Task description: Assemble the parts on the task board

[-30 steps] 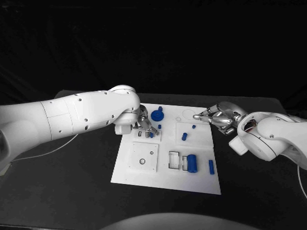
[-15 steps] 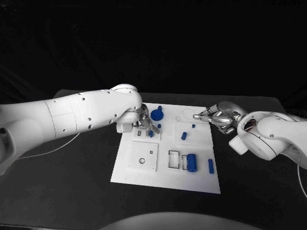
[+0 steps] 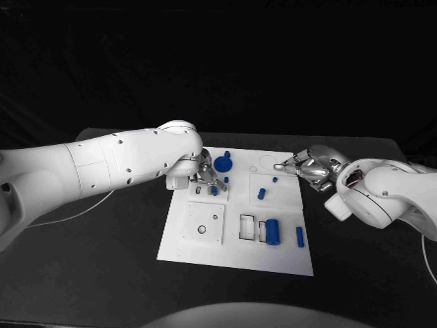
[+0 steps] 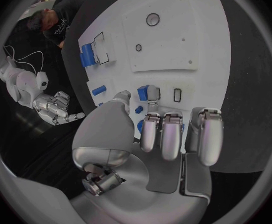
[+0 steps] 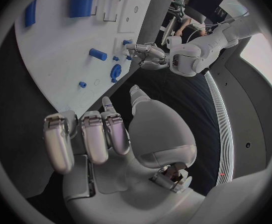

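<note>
Left wrist view puts a small blue part (image 4: pixel 143 92) on the task board (image 4: pixel 173 50), near the left hand's fingertip and thumb. We judge it rigid, light and smooth, best taken across its short sides. We note the right hand (image 3: pixel 312 168) at the board's far right edge over the desk (image 3: pixel 100 273), holding nothing, fingers closed.
</note>
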`<state>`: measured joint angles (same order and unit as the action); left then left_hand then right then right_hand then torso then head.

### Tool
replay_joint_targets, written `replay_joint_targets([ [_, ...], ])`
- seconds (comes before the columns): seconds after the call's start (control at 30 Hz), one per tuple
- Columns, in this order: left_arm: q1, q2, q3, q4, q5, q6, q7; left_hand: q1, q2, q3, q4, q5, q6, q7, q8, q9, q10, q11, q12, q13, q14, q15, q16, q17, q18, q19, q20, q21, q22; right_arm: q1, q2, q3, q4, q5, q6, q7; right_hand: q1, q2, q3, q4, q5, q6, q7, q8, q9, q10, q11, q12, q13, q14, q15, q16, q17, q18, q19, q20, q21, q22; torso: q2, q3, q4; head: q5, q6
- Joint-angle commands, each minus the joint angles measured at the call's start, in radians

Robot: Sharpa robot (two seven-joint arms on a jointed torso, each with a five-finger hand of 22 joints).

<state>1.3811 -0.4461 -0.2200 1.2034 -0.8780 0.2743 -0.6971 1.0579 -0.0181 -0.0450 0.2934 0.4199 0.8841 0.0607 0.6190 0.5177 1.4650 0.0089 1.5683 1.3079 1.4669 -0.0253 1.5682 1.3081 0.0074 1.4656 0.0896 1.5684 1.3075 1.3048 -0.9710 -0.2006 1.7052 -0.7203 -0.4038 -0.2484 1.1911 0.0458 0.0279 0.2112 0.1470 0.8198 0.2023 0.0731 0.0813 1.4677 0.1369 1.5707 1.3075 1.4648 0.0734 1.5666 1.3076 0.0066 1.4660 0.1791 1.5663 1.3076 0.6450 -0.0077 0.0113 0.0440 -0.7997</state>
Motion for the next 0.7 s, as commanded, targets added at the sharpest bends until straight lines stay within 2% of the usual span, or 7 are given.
replay_joint_targets([
  [0.03, -0.002, 0.003, 0.001, -0.001, -0.004, 0.024, -0.031, 0.004, 0.005, -0.005, -0.001, -0.005, -0.006, 0.001, -0.006, 0.001, 0.106, -0.004, 0.002, 0.263, 0.104, -0.008, 0.003, 0.263, -0.007, 0.105, -0.004, 0.002, 0.263, -0.002, 0.001, 0.0, 0.0, -0.006, 0.016, -0.005, -0.011, 0.002, 0.0, 0.005, -0.004, 0.0, 0.012, 0.003, 0.001, 0.103, 0.006, 0.0, 0.263, 0.106, 0.008, 0.004, 0.263, -0.007, 0.105, 0.005, 0.004, 0.263, 0.0, 0.0001, 0.0011, -0.003, 0.002],
  [0.33, -0.006, 0.008, 0.001, -0.004, -0.004, 0.024, -0.032, 0.041, 0.021, 0.006, -0.002, -0.004, -0.011, 0.0, -0.013, 0.019, 0.106, -0.005, 0.002, 0.263, 0.104, -0.008, 0.003, 0.263, -0.007, 0.105, -0.003, 0.002, 0.263, -0.003, 0.001, -0.001, 0.0, -0.005, 0.016, -0.012, -0.012, 0.002, -0.001, 0.005, -0.004, 0.0, 0.012, 0.003, 0.001, 0.103, 0.006, 0.0, 0.263, 0.106, 0.009, 0.004, 0.263, -0.007, 0.105, 0.006, 0.004, 0.263, 0.001, -0.0003, 0.0013, -0.003, 0.002],
  [0.43, -0.006, 0.008, 0.001, -0.004, -0.004, 0.027, -0.032, 0.059, 0.027, 0.011, -0.001, 0.022, -0.012, -0.001, -0.017, 0.028, 0.106, -0.005, 0.002, 0.263, 0.104, -0.008, 0.003, 0.263, -0.007, 0.105, -0.004, 0.002, 0.263, -0.003, 0.002, -0.001, 0.0, -0.005, 0.017, -0.014, -0.012, 0.003, -0.001, 0.006, -0.004, 0.0, 0.012, 0.003, 0.002, 0.103, 0.006, 0.0, 0.263, 0.106, 0.009, 0.004, 0.263, -0.007, 0.105, 0.006, 0.004, 0.263, 0.001, -0.0004, 0.0009, -0.004, 0.002],
  [0.57, -0.007, 0.008, 0.001, -0.003, -0.004, 0.032, -0.035, 0.068, 0.03, 0.015, -0.001, 0.04, -0.012, -0.002, -0.021, 0.035, 0.106, -0.006, 0.002, 0.263, 0.104, -0.009, 0.003, 0.263, -0.007, 0.105, -0.004, 0.002, 0.263, -0.003, 0.001, -0.001, 0.001, -0.005, 0.016, -0.018, -0.012, 0.004, -0.001, 0.006, -0.004, 0.0, 0.012, 0.003, 0.002, 0.103, 0.006, 0.0, 0.263, 0.106, 0.009, 0.004, 0.263, -0.007, 0.105, 0.006, 0.004, 0.263, 0.002, -0.0004, 0.0014, -0.004, 0.0],
  [0.7, -0.007, 0.008, 0.001, -0.004, -0.004, 0.032, -0.032, 0.086, 0.037, 0.025, -0.001, 0.084, -0.012, -0.004, -0.029, 0.045, 0.106, -0.008, 0.002, 0.263, 0.104, -0.01, 0.003, 0.263, -0.007, 0.105, -0.005, 0.002, 0.263, -0.003, -0.001, -0.001, 0.002, -0.009, 0.015, -0.022, -0.012, 0.005, 0.0, 0.006, -0.003, 0.0, 0.012, 0.003, 0.002, 0.103, 0.006, 0.0, 0.263, 0.106, 0.009, 0.004, 0.263, -0.007, 0.105, 0.007, 0.004, 0.263, 0.002, -0.0008, 0.0012, -0.004, 0.0],
])
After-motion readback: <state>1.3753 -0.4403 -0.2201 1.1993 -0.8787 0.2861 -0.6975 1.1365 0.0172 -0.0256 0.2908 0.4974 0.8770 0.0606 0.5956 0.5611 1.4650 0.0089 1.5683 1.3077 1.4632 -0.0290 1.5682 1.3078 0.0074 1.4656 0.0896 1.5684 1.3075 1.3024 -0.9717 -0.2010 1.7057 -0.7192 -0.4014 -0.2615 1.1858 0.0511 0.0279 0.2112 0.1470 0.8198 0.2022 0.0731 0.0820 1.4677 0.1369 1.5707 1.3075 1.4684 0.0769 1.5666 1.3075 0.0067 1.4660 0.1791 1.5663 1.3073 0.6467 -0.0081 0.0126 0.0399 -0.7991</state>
